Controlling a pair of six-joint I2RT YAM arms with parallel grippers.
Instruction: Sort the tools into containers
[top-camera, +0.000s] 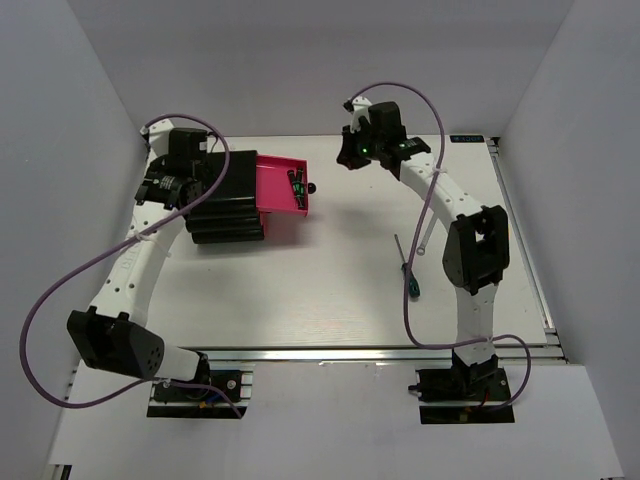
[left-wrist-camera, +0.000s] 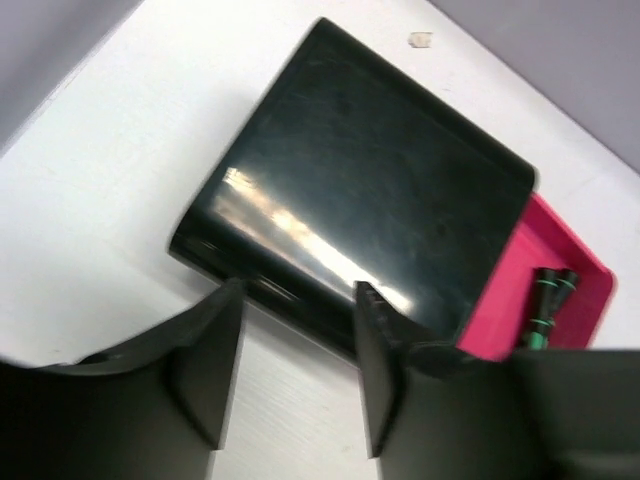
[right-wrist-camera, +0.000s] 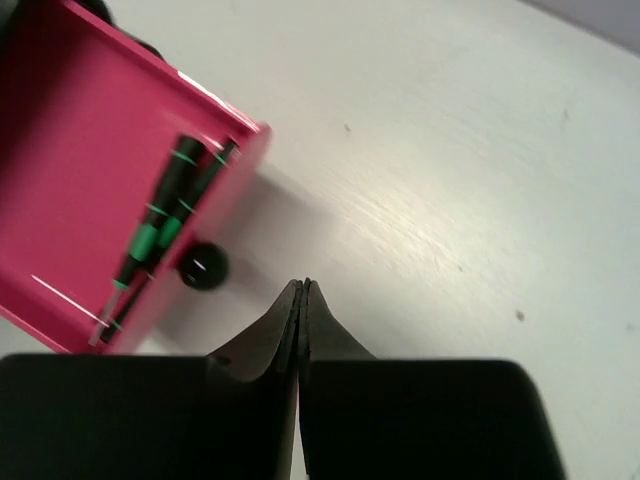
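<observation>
The black cabinet stands at the back left, with its top pink drawer pulled out to the right. Slim black screwdrivers with green bands lie in that drawer near its knob. They also show in the right wrist view and the left wrist view. The green-handled screwdriver lies on the table, with a thin silver wrench beside it. My left gripper is open and empty at the cabinet's far-left edge. My right gripper is shut and empty, just right of the knob.
The two lower drawers sit pushed in under the open one. The white table has walls at the back and on both sides. The right arm's elbow hangs over the table next to the loose tools.
</observation>
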